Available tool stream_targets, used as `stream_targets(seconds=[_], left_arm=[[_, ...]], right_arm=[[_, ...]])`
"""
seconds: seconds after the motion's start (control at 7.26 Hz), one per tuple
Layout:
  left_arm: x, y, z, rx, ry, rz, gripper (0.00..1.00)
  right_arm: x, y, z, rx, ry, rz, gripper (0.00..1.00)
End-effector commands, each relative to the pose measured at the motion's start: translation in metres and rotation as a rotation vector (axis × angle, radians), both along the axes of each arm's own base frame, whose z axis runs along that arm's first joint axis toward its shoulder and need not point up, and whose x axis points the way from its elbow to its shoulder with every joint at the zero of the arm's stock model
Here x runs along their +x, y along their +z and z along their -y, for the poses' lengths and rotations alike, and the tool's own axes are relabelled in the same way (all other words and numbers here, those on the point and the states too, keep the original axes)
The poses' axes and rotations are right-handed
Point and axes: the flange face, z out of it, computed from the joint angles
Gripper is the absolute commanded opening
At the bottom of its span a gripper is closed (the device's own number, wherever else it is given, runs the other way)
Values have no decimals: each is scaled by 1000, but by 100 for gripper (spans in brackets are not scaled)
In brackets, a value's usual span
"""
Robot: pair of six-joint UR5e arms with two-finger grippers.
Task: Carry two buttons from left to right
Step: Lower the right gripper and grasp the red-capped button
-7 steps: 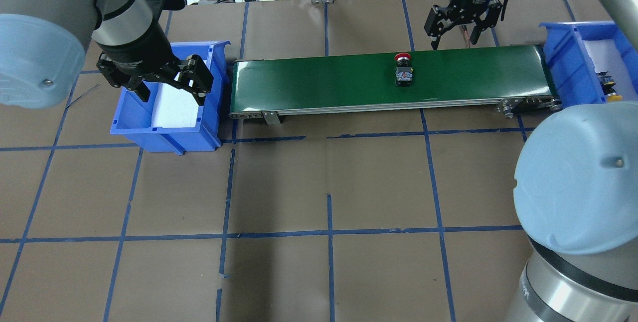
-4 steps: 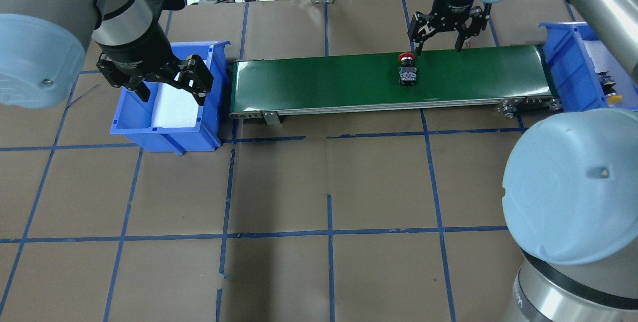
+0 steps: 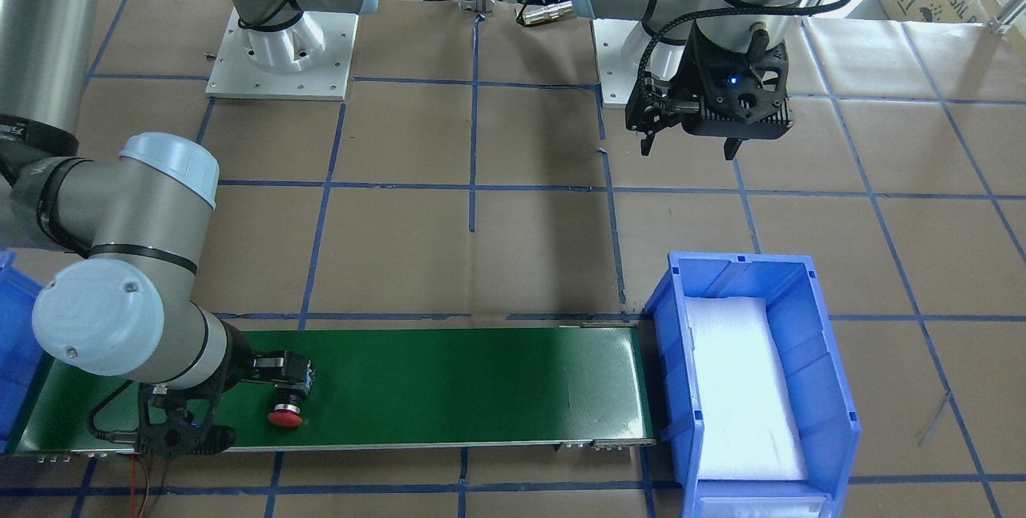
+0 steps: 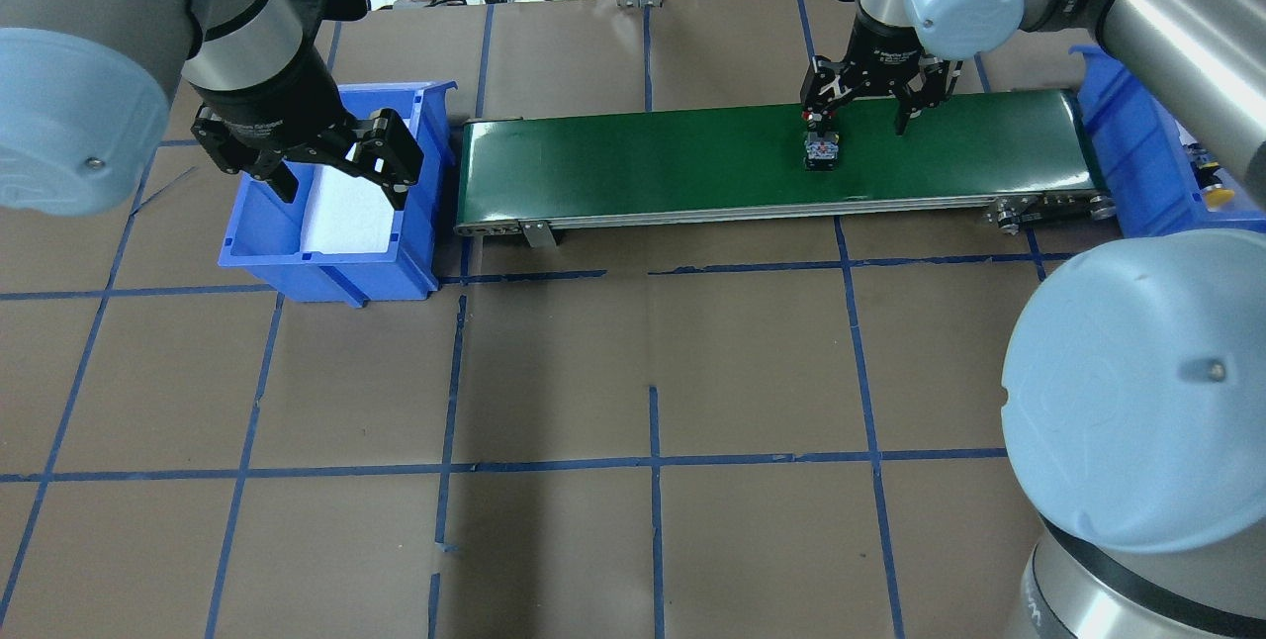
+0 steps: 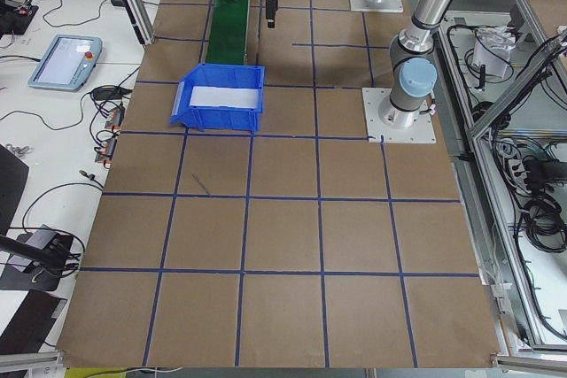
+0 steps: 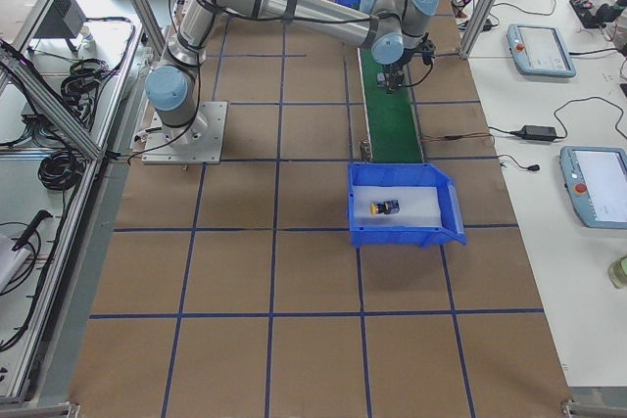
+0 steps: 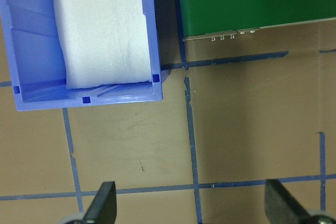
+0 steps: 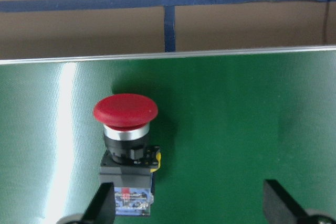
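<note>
Overhead and front views face oppositely, sharing the conveyor (image 4: 643, 159).

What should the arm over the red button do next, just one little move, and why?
Probably hold the right gripper still and let the moving belt carry the red button between its fingers. The gripper is open over the belt, but in the wrist view the button lies off-centre, beside one finger and not midway between the two, so coming down now would likely strike it.

Desk (image 4: 752, 362) covered in brown paper, blue tape grid (image 4: 655, 462). Green conveyor belt (image 4: 643, 159) along far side. Blue bin (image 4: 336, 271) just beside one end, white foam liner (image 4: 346, 214) inside; second blue bin (image 4: 1123, 159) at other end. Teach pendant (image 6: 538, 50) on side bench.
</note>
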Motion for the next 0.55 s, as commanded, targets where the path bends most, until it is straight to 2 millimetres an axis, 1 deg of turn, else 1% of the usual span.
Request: stream_targets(seconds=[0.0, 0.14, 0.41], left_arm=[[0, 0, 0, 0, 0, 0, 100], [0, 0, 0, 0, 0, 0, 100], [0, 0, 0, 0, 0, 0, 100]], right_arm=[[1, 0, -1, -5, -19, 1, 100], [-1, -1, 0, -2, -22, 1, 100], [-1, -10, 1, 10, -26, 15, 100]])
